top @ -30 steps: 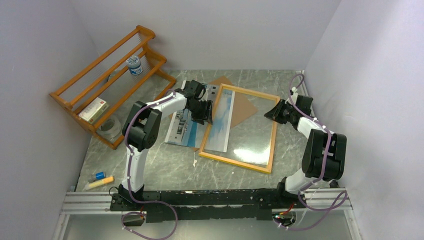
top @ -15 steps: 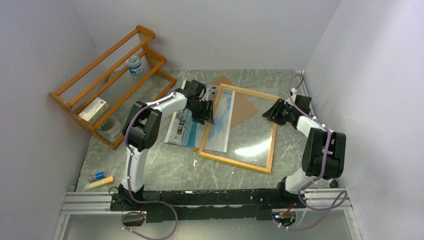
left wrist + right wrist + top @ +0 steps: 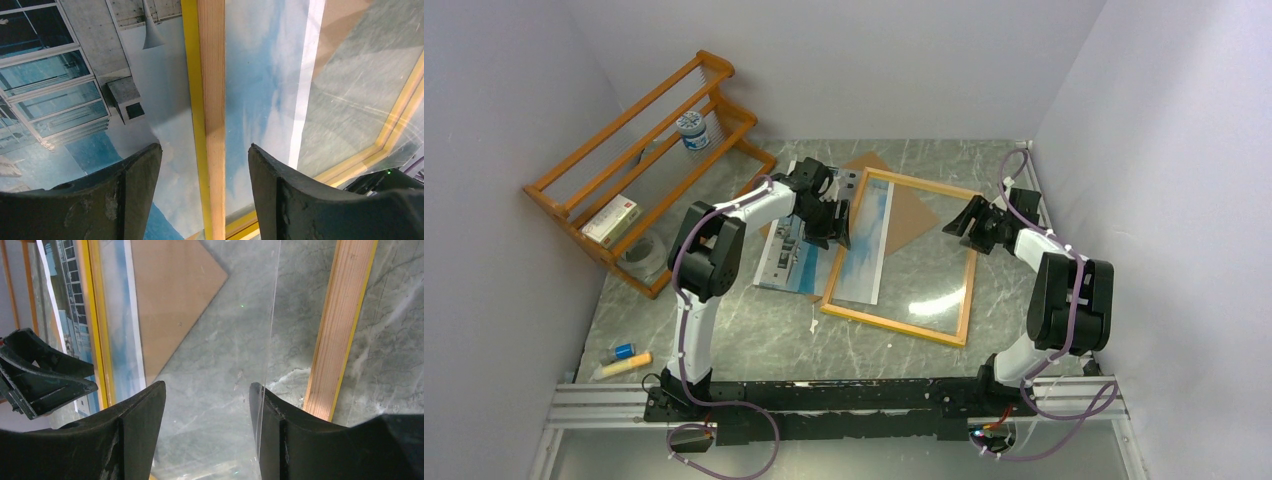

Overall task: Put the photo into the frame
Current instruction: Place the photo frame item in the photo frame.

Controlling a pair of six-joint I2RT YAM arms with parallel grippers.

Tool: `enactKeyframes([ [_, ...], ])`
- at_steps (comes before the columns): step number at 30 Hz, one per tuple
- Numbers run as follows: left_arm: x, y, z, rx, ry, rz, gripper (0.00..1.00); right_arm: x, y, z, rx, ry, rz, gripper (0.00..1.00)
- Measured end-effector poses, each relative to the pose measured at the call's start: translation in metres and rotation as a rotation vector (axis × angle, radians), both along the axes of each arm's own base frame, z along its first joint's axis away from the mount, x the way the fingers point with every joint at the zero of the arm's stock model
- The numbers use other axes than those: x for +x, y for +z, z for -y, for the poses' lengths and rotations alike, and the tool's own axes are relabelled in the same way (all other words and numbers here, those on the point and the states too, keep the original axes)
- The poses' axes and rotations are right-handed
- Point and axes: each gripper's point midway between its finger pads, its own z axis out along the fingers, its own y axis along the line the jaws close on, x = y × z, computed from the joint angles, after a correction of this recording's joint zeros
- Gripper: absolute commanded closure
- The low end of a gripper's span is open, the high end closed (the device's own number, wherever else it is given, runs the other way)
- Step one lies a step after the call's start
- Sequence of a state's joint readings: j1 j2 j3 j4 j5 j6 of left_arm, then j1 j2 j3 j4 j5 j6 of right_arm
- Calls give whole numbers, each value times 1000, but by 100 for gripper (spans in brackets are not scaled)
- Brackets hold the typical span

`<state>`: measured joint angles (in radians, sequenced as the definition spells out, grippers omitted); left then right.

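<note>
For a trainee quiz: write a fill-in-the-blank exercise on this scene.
The left claw straddles the yellow-edged wooden picture frame's rail on the robot's ____ side. The large paper photo of a white building and blue sky lies partly ____ the frame. The right claw is ____, gripping nothing.
Missing words: left; under; open.

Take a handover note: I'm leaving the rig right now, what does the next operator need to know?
Left gripper: open, straddling the left rail of the frame, gripping nothing.
Right gripper: open around the glass's right edge near the right rail, holding nothing.
The frame lies flat, wood side up; the photo lies face up, partly under its left rail.
Done: photo not yet seated. Left: fit it into the frame.
</note>
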<state>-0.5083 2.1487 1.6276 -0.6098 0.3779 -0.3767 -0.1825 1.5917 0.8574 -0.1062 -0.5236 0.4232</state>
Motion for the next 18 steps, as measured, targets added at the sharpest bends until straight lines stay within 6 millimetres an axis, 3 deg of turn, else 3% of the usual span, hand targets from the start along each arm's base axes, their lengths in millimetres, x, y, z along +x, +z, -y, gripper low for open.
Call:
enactKeyframes([
  [10, -1, 1, 1, -15, -5, -9, 31, 7, -5, -1, -3, 3, -14, 39],
  [14, -1, 1, 0, -19, -5, -10, 31, 7, -9, -1, -12, -1, -31, 34],
  [18, -1, 0, 0, -21, -2, -11, 31, 10, -5, -1, -37, -11, -41, 22],
])
